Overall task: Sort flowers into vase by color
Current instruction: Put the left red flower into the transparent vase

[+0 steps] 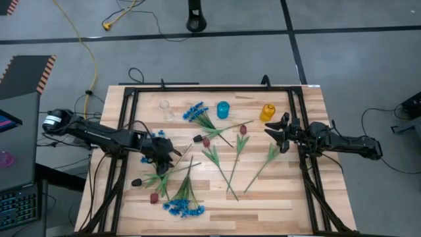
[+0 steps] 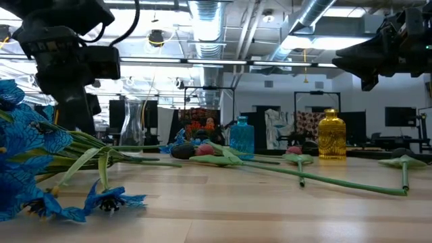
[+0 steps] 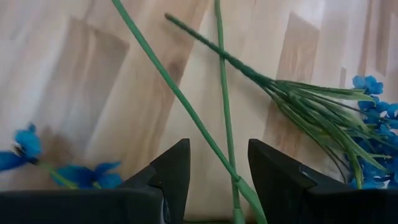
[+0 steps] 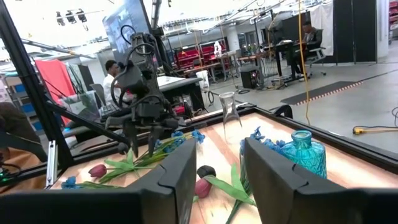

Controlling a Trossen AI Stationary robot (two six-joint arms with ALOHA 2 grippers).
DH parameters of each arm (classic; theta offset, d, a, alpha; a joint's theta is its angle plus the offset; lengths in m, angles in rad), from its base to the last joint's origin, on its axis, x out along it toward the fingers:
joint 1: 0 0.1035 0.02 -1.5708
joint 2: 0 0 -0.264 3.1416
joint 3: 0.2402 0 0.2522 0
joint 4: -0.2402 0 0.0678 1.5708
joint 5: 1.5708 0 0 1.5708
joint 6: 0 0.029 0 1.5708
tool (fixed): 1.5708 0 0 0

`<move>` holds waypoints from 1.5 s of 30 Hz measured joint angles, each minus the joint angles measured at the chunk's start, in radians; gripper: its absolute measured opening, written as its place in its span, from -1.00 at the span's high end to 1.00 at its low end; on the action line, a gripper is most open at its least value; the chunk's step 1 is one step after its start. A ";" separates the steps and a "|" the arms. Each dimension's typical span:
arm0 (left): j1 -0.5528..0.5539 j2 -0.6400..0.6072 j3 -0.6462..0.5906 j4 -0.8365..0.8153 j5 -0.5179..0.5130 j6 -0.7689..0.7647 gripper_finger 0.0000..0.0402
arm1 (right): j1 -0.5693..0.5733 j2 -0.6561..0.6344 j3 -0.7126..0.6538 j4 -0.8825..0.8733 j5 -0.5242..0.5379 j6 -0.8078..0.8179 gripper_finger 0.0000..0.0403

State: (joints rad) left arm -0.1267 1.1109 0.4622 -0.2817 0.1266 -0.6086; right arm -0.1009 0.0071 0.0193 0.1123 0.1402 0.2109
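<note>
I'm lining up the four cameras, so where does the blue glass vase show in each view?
High view: blue vase stands at the table's far edge, left of the amber vase.
Low view: blue vase is near centre, left of the amber vase.
Left wrist view: not in it.
Right wrist view: blue vase sits at the right, beyond the right gripper's fingers.
Shared landmark: clear vase.

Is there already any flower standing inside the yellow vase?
No, the yellow vase stands empty near the right gripper, and the flowers lie flat on the table.
</note>
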 joint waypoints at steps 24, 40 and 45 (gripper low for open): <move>-0.079 0.212 0.001 0.126 -0.060 -0.199 0.26 | 0.000 0.000 0.000 -0.009 0.000 -0.001 0.17; -0.079 0.211 0.001 0.124 -0.053 -0.209 0.77 | 0.000 0.000 0.000 -0.011 0.000 -0.001 0.17; -0.079 0.211 0.001 0.124 -0.053 -0.209 0.88 | 0.000 0.000 0.000 -0.011 0.000 -0.001 0.17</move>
State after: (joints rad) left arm -0.2054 1.3220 0.4629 -0.1574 0.0734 -0.8173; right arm -0.1009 0.0071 0.0193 0.1016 0.1398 0.2104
